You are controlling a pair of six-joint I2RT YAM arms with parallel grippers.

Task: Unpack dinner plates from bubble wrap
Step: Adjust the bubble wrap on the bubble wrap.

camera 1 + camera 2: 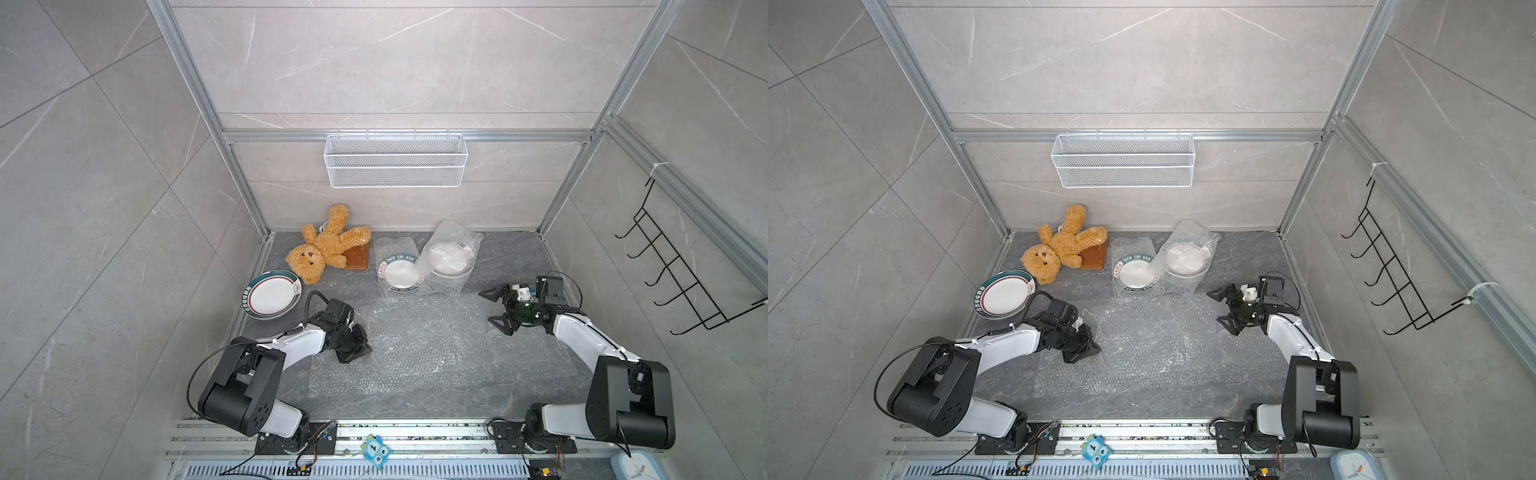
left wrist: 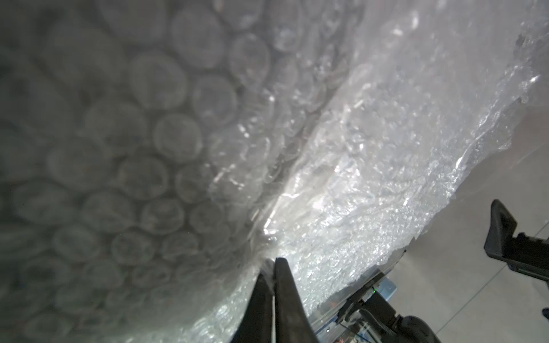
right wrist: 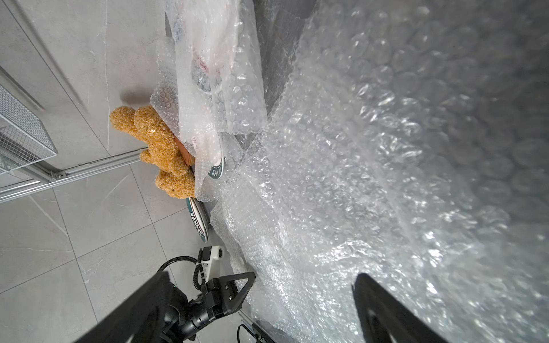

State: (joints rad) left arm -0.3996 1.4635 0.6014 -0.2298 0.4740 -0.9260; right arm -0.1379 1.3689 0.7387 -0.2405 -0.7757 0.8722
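One bare dinner plate (image 1: pixel 272 294) (image 1: pixel 1005 294) leans at the table's left edge. At the back, two more plates (image 1: pixel 400 271) (image 1: pixel 451 257) lie inside bubble wrap pouches. Loose flat bubble wrap (image 1: pixel 436 345) (image 1: pixel 1163 345) covers the table's middle. My left gripper (image 1: pixel 359 352) (image 1: pixel 1089 353) is at this sheet's left edge. In the left wrist view its jaws (image 2: pixel 271 264) are shut on a pinched fold of the bubble wrap (image 2: pixel 356 178). My right gripper (image 1: pixel 487 307) (image 1: pixel 1214 307) (image 3: pixel 261 279) stands open above the sheet's right part, holding nothing.
A teddy bear (image 1: pixel 322 249) lies on a brown square slab (image 1: pixel 356 257) at the back left. A wire basket (image 1: pixel 395 160) hangs on the back wall and a black hook rack (image 1: pixel 681 270) on the right wall. The arm bases sit on a front rail (image 1: pixel 415 432).
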